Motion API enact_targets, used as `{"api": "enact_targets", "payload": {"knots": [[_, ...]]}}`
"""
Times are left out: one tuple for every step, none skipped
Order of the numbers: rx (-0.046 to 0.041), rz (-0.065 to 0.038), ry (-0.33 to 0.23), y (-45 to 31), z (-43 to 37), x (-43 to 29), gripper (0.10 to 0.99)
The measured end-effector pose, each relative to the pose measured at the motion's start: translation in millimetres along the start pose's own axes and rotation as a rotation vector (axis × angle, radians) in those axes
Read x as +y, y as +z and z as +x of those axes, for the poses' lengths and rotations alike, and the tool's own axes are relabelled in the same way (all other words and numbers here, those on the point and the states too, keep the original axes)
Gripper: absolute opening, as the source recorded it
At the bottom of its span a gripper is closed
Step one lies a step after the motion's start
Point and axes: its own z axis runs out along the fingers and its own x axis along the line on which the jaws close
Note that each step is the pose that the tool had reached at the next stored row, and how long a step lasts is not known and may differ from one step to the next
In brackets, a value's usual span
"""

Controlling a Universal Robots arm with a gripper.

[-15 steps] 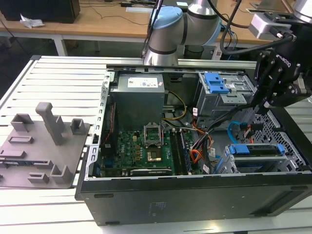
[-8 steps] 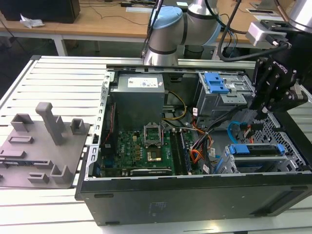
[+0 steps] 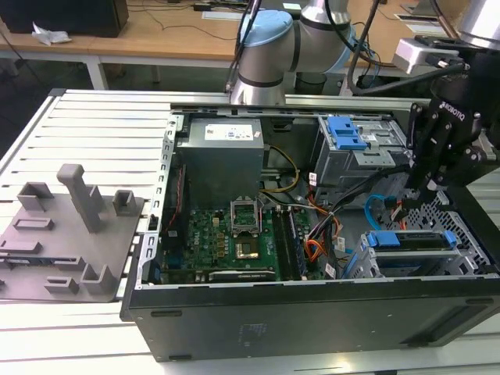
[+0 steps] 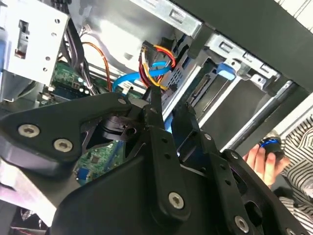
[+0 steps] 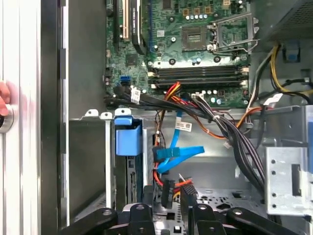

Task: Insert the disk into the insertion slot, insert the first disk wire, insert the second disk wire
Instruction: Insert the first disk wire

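Disk lies mostly hidden inside the insertion slot.

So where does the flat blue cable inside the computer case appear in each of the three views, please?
Exterior view: the flat blue cable curves in the case toward the exterior view's right, beyond the green motherboard.
Second wrist view: it runs beside the red and yellow wires.
First wrist view: it lies folded near the blue plastic tab.
Shared landmark: the green motherboard.
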Motion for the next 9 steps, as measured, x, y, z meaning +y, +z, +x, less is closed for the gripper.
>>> {"api": "enact_targets", "payload": {"knots": [[-0.0001,-0.005,0.027,3.4,-0.6,0.0,0.361],[-0.0008,-0.007,0.042,4.8,-0.9,0.0,0.361],[-0.0016,-0.011,0.064,6.7,-1.2,-0.1,0.361],[-0.0012,-0.011,0.067,8.1,-1.4,-0.1,0.361],[-0.0012,-0.011,0.067,9.5,-1.6,-0.2,0.361],[-0.0011,-0.011,0.067,11.8,-2.0,-0.3,0.361],[-0.001,-0.011,0.067,12.5,-2.2,-0.3,0.361],[-0.0008,-0.011,0.067,12.5,-2.1,-0.3,0.361],[-0.0009,-0.011,0.067,12.5,-2.2,-0.3,0.361]]}}
